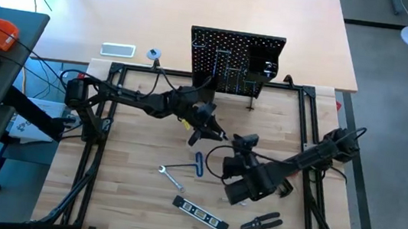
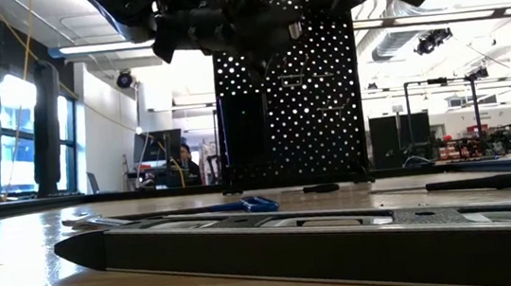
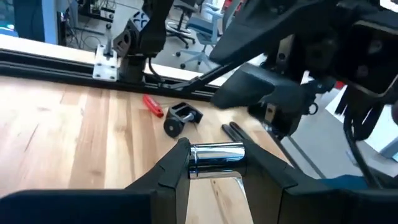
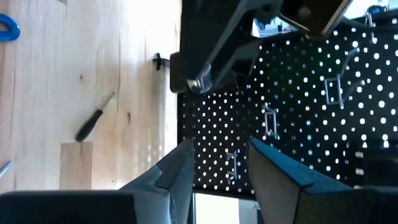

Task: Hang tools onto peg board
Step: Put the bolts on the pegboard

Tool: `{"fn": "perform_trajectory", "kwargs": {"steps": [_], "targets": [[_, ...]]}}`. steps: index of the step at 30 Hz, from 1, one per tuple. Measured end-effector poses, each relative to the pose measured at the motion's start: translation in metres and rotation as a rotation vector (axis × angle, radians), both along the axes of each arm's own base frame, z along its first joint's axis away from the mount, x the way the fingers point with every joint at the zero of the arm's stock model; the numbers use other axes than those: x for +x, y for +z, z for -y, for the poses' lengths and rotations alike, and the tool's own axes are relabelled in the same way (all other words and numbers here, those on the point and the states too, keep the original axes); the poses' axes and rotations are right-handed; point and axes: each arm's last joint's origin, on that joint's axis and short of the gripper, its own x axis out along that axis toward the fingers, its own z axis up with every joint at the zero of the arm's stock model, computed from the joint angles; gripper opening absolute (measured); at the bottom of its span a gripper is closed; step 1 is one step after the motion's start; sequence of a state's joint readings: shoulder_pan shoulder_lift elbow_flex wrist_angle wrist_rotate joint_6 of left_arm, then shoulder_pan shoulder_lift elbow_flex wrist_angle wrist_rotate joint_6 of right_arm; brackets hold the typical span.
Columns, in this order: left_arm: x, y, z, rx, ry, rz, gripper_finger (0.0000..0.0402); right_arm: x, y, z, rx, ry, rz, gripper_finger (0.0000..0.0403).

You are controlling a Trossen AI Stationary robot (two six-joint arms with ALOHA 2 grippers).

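Observation:
The peg board stands upright at the table's far middle, with metal hooks on its face. My left gripper hangs in front of it, above the table, shut on a silver tool. My right gripper is just to its right, open and pointing at the board with nothing between its fingers. Flat on the table lie a blue-handled key, a silver wrench, a black level, pliers and a thin screwdriver. My left gripper pinches the silver tool's round chrome head between its two fingers, with the head lying across the gap. A chrome shank runs back from it under the fingers. The fingers come nearly level from the table's left. The tool is lifted clear of the table.
A black frame of rails borders the work area. A red-and-black clamp lies near the right rail. A white tray and a small tape roll sit left of the board. A black box bin is on the board's right side.

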State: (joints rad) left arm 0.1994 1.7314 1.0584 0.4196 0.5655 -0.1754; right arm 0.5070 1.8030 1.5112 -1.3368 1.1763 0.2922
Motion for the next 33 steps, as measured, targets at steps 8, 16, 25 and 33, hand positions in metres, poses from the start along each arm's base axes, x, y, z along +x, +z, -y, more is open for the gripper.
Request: {"fn": "perform_trajectory", "kwargs": {"steps": [8,16,25,33], "targets": [[-0.024,0.025,-0.020,0.139,0.115,-0.023,0.0101,-0.015,0.000,0.000,0.039,-0.070,0.013,0.0145],[-0.066,0.061,-0.040,0.493,0.469,-0.110,0.0101,-0.024,0.001,-0.006,0.051,-0.084,0.023,0.0145],[-0.087,0.062,-0.074,0.515,0.512,-0.177,0.0101,-0.028,-0.001,-0.014,0.104,-0.085,0.011,0.0145],[-0.115,0.098,-0.090,0.450,0.402,-0.048,0.0101,-0.037,-0.002,-0.028,0.169,-0.077,0.021,0.0145]]}}
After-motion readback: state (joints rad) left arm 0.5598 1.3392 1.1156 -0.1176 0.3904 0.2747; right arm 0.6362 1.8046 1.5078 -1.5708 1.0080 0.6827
